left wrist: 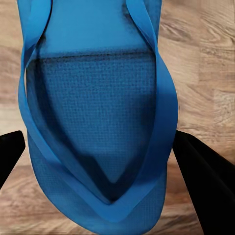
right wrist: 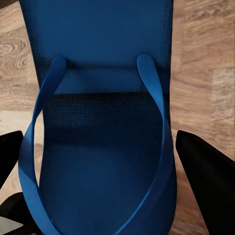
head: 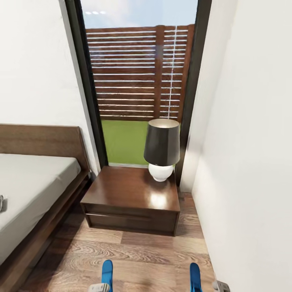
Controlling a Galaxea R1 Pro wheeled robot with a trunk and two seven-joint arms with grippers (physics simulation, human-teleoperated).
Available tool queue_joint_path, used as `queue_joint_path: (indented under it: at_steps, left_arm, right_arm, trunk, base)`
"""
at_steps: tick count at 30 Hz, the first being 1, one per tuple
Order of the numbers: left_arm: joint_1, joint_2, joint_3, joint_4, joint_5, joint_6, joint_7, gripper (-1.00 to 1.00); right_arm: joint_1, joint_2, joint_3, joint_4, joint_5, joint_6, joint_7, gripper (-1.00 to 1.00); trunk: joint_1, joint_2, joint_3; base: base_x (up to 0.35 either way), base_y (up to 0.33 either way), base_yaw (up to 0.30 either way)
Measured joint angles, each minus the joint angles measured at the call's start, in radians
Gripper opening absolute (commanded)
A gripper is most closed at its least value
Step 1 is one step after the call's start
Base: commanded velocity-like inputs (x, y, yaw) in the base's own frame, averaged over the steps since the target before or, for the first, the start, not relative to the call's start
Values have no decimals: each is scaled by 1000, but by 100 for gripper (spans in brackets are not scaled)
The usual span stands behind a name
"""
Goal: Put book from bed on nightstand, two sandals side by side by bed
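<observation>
Two bright blue sandals show at the bottom of the head view, the left sandal (head: 106, 272) and the right sandal (head: 195, 276), over the wood floor in front of the nightstand (head: 125, 190). My left gripper (head: 99, 288) is shut on the left sandal (left wrist: 98, 98), its black fingers (left wrist: 205, 181) pressed against both edges. In the same way my right gripper (head: 221, 286) is shut on the right sandal (right wrist: 98, 49). The bed (head: 32, 182) lies at the left. A small grey thing (head: 2, 202) rests on its mattress at the picture's edge; I cannot tell if it is the book.
A dark-shaded lamp (head: 162, 148) stands on the nightstand's back right corner. Behind it is a tall black-framed window (head: 138, 81). A white wall (head: 251, 162) closes the right side. A strip of wood floor (head: 142, 251) runs between the bed frame and the wall.
</observation>
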Motion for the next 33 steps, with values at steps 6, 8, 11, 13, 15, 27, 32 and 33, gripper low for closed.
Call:
queue_joint_path:
  at_steps: [6,8,11,13,15,27,32,33]
  left_arm:
    - [0,0,0,0,0,0,0,-100]
    - [0,0,0,0,0,0,0,-100]
    - [0,0,0,0,0,0,0,-100]
    - [0,0,0,0,0,0,0,-100]
    - [0,0,0,0,0,0,0,-100]
    - [0,0,0,0,0,0,0,-100]
    - [0,0,0,0,0,0,0,-100]
    - [0,0,0,0,0,0,0,-100]
  right_arm:
    - [0,0,0,0,0,0,0,-100]
    - [0,0,0,0,0,0,0,-100]
    - [0,0,0,0,0,0,-1,-100]
    - [0,0,0,0,0,0,-1,-100]
    - [0,0,0,0,0,0,-1,-100]
    - [0,0,0,0,0,0,-1,-100]
    - [0,0,0,0,0,0,-1,-100]
    - [0,0,0,0,0,0,-1,-100]
  trunk:
    - [0,0,0]
    - [0,0,0]
    - [0,0,0]
    - [0,0,0]
    - [0,0,0]
    - [0,0,0]
    - [0,0,0]
    - [0,0,0]
  base:
    - [1,0,275]
    - [0,0,276]
    - [0,0,276]
    - [0,0,276]
    - [0,0,276]
    - [0,0,276]
    - [0,0,276]
    - [0,0,276]
